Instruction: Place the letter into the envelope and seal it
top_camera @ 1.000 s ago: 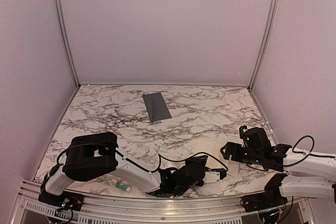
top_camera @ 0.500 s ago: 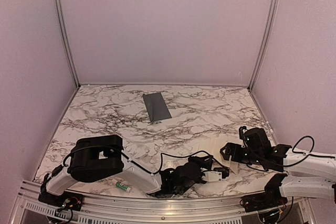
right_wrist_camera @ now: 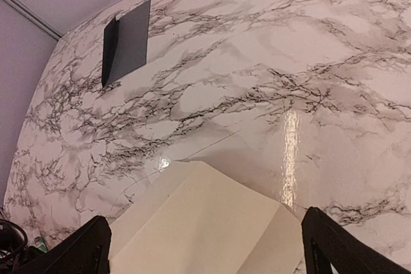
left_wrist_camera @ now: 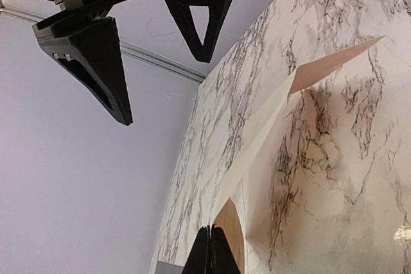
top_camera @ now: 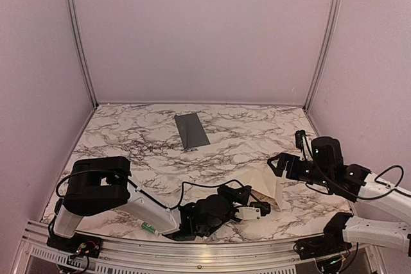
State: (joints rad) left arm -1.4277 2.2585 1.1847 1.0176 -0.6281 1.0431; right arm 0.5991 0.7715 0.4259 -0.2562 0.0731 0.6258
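Left gripper [left_wrist_camera: 212, 251] clamped the thin cream paper letter [right_wrist_camera: 205, 216]; right gripper [left_wrist_camera: 151, 36], gaping beyond those fingertips, would best straddle the raised edge.

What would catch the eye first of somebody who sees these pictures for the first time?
The cream letter stands out most: near the right front of the marble table it rises tented off the surface, one edge pinched in the shut left gripper. The right gripper hangs wide open just above it. Far back, near the middle, the dark grey envelope lies flat and alone.
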